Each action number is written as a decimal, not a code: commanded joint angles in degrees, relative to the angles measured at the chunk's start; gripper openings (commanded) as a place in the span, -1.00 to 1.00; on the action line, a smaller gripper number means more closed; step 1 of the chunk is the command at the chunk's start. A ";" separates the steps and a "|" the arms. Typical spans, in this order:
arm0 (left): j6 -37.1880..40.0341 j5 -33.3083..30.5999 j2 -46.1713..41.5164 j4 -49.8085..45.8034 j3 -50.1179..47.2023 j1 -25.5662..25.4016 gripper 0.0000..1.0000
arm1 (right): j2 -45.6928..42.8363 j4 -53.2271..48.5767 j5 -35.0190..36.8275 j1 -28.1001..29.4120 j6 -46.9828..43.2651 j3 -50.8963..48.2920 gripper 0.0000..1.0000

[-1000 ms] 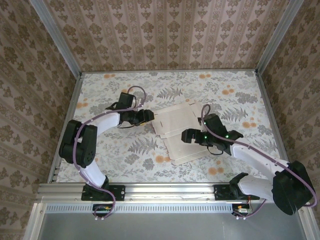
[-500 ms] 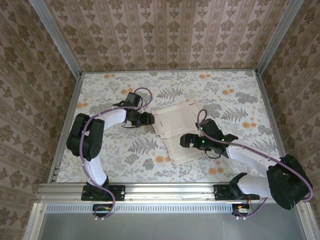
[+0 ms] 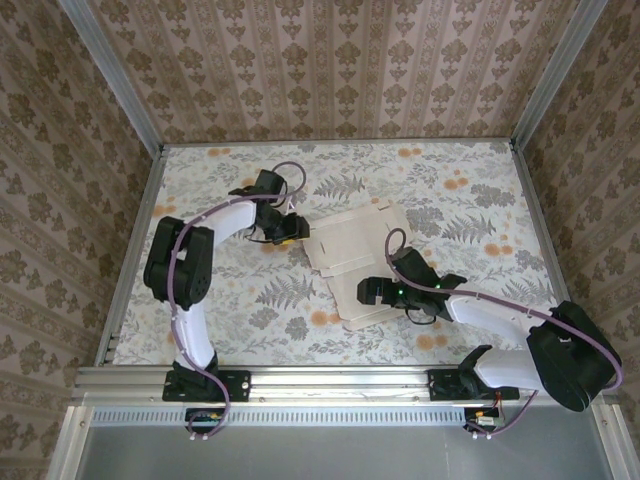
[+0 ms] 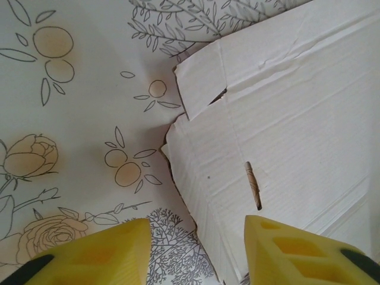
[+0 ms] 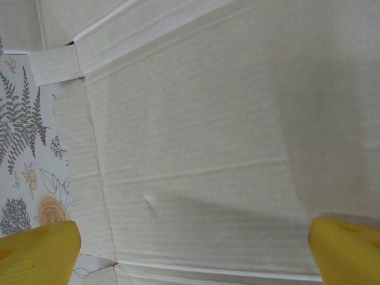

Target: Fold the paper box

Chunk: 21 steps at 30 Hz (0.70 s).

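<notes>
Left gripper (image 3: 291,228) is sitting at the 9 o'clock edge of the paper box (image 3: 355,255), jaws half spread, nothing pinched. In the wrist view its 2 yellow pads (image 4: 297,255) are straddling the flap edge, 1 over card and 1 over the floral tabletop (image 3: 220,290). Cannot tell if they are touching. Right gripper (image 3: 371,292) is hanging wide spread over the 6 o'clock panel, holding nothing. Box is lying flat, pale face up, near table centre, slightly toward 3 o'clock.

Likely step: taking hold of the 9 o'clock flap to fold it up. Doing it well means:
- getting 1 pad under the edge before squeezing
- gripping clear of the notch
- pressing the main panel down with the right gripper so the sheet is not sliding
- bending along the scored crease, not across it
</notes>
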 commanded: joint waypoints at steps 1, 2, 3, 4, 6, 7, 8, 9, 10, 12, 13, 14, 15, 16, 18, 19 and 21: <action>1.60 2.18 2.50 -4.94 2.61 1.15 -0.17 | 0.79 1.44 2.21 0.88 0.80 -0.84 1.00; 1.88 2.81 3.23 -5.30 3.40 1.40 -0.19 | 0.88 1.40 2.27 1.02 0.80 -0.93 1.00; 2.49 2.95 4.17 -6.23 4.54 1.55 -0.20 | 1.04 1.45 2.41 1.16 0.71 -1.00 1.00; 3.06 2.90 4.99 -7.34 5.69 1.63 -0.21 | 1.14 1.40 2.53 1.24 0.72 -1.11 1.00; 3.87 3.43 6.25 -8.78 7.51 1.82 -0.22 | 1.24 1.51 2.72 1.34 0.62 -1.28 1.00; 4.14 4.17 6.78 -9.18 8.28 1.96 -0.24 | 1.24 1.48 2.81 1.34 0.63 -1.42 1.00; 4.27 4.84 7.20 -9.57 8.86 2.16 -0.24 | 1.24 1.50 2.91 1.35 0.63 -1.52 1.00; 4.37 5.38 7.60 -9.99 9.46 2.28 -0.25 | 1.24 1.64 3.00 1.42 0.62 -1.63 1.00; 4.38 5.77 7.94 -10.50 9.89 2.36 -0.26 | 1.18 1.65 3.02 1.43 0.61 -1.68 1.00; 4.55 6.36 8.34 -11.14 10.61 2.35 -0.30 | 1.19 1.89 3.27 1.43 0.63 -1.81 1.00; 4.51 6.61 8.44 -11.34 10.70 2.35 -0.32 | 1.24 1.88 3.35 1.39 0.62 -1.82 1.00; 4.49 6.91 8.44 -11.37 10.59 2.35 -0.33 | 1.28 1.97 3.44 1.43 0.66 -1.82 1.00; 4.39 7.17 8.44 -11.35 10.46 2.35 -0.34 | 1.34 2.00 3.44 1.43 0.62 -1.81 1.00; 4.38 7.51 8.44 -11.27 10.22 2.35 -0.35 | 1.42 2.00 3.44 1.43 0.62 -1.83 1.00; 4.33 8.23 8.68 -11.08 10.01 2.35 -0.36 | 1.50 2.20 3.36 1.52 0.71 -1.91 1.00; 4.23 8.39 8.83 -11.09 9.82 2.35 -0.37 | 1.42 2.22 3.42 1.56 0.71 -1.99 1.00; 4.27 8.29 9.22 -11.03 9.75 2.35 -0.39 | 1.25 2.29 3.53 1.71 0.79 -2.15 1.00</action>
